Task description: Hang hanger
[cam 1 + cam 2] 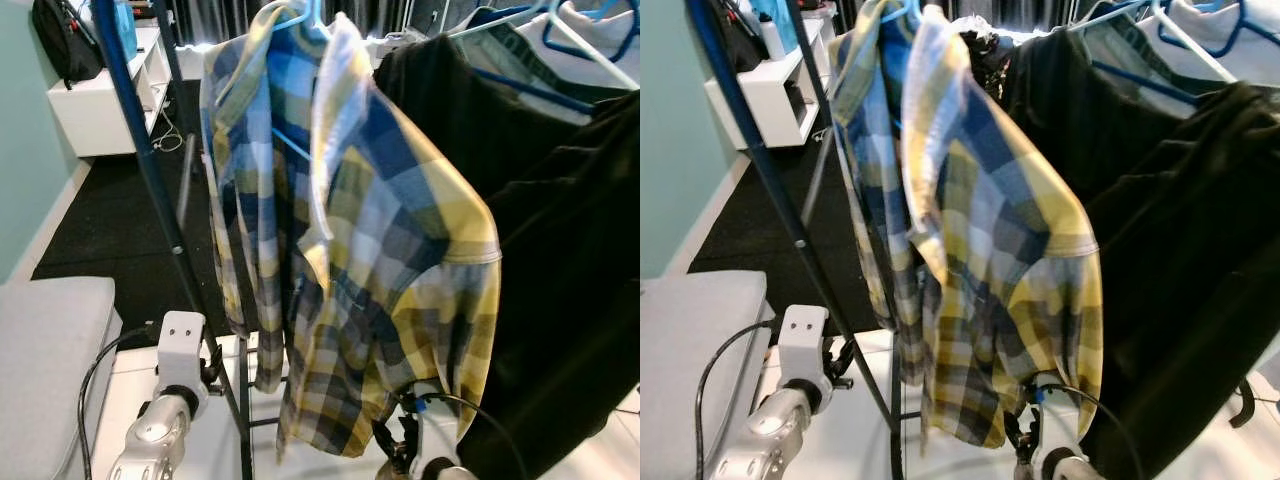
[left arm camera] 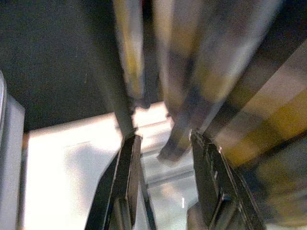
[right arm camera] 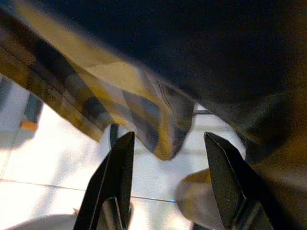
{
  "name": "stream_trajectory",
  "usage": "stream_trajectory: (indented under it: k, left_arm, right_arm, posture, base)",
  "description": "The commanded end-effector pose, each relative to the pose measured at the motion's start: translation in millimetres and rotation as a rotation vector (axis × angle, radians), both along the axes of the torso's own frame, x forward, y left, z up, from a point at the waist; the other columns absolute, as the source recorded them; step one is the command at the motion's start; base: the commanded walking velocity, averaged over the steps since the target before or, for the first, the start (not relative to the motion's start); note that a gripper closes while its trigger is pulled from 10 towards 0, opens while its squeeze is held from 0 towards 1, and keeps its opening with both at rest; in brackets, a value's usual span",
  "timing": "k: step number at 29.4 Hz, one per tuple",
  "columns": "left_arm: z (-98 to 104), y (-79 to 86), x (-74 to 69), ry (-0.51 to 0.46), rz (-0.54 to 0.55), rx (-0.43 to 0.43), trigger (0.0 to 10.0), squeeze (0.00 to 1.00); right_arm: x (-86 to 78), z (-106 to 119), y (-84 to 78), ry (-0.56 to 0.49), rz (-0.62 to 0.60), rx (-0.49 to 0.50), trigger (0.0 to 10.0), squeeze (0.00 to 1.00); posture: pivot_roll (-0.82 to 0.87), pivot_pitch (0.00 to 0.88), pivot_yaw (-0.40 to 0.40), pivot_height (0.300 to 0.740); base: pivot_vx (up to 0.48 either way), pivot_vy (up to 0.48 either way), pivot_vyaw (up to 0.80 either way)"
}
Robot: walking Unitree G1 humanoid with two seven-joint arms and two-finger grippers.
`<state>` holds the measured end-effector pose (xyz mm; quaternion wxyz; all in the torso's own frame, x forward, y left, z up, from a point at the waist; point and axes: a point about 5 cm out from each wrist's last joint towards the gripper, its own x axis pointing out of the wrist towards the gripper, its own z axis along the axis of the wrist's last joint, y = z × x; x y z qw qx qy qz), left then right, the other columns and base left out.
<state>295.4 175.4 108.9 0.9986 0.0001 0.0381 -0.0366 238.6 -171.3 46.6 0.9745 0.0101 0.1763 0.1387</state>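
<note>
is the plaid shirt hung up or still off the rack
Hung up: the plaid shirt drapes from a blue hanger beside the black clothes; both grippers are low and open.

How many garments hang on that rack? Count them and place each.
3 that I can tell apart: the plaid shirt in front, a black garment to its right, and a pale garment at the far right top. More may hang behind.
</note>
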Motion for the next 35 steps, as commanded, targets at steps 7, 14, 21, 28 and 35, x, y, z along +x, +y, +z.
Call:
stream_trajectory:
  k: [7,14,21,28,35]
  left_arm:
    - [7.4,16.5,-3.3,-0.007,0.018,0.018,10.0,0.0]
    - [16.5,21.2,4.6,-0.03,0.04,0.024,10.0,0.0]
    - [82.2,36.8,14.9,-0.246,-0.008,-0.187,10.0,0.0]
    - [170.9,43.8,8.6,-0.554,-0.289,-0.428,10.0,0.0]
    - [210.2,37.2,-2.7,-0.604,-0.552,-0.493,10.0,0.0]
  right_arm:
    - [-35.1,100.7,46.7,-0.297,0.44,0.296,10.0,0.0]
    - [-43.0,154.2,73.1,-0.398,0.632,0.494,10.0,0.0]
    - [-37.0,151.2,68.6,-0.365,0.645,0.27,10.0,0.0]
    - [-52.9,139.4,70.4,-0.188,0.755,0.227,10.0,0.0]
    - [-52.0,111.6,55.2,-0.048,0.642,0.07,10.0,0.0]
  posture:
    - [-0.02,0.199,0.061,0.74]
    - [-0.02,0.197,0.06,0.74]
    - [-0.01,0.194,0.036,0.74]
    - [0.0,0.193,0.029,0.74]
    - [-0.01,0.191,0.04,0.74]
  base:
    - [0.0,0.0,0.0]
    - [0.0,0.0,0.0]
    - [0.0,0.0,0.0]
    - [0.0,0.0,0.0]
    - [0.0,0.0,0.0]
